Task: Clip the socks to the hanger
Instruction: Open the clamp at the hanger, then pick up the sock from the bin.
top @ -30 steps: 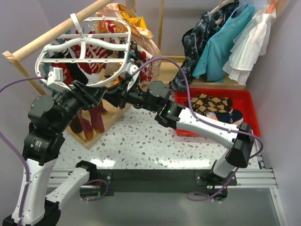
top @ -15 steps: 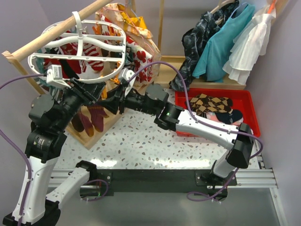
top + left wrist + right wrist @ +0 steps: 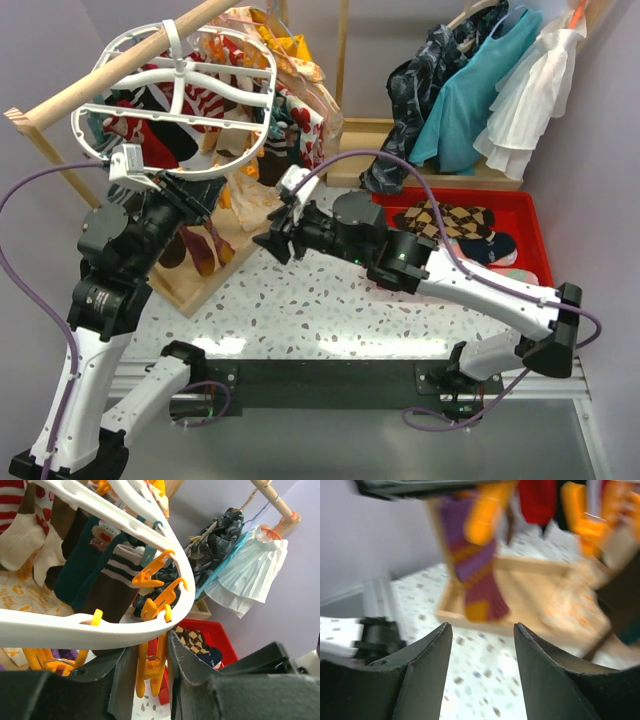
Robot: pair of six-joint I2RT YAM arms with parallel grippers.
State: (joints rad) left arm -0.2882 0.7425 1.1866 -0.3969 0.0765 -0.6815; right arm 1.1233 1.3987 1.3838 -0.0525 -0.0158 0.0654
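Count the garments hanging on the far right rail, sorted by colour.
Dark patterned garment: 1
Teal dress: 1
White dress: 1
Total: 3

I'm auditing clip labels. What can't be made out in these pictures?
- Left wrist view: the left gripper flanks an orange clip; squeezing or not, unclear.
- Top view: the hanger hides that gripper's fingertips.
- Right wrist view: blur smears the purple sock; whether it is clipped is unreadable.
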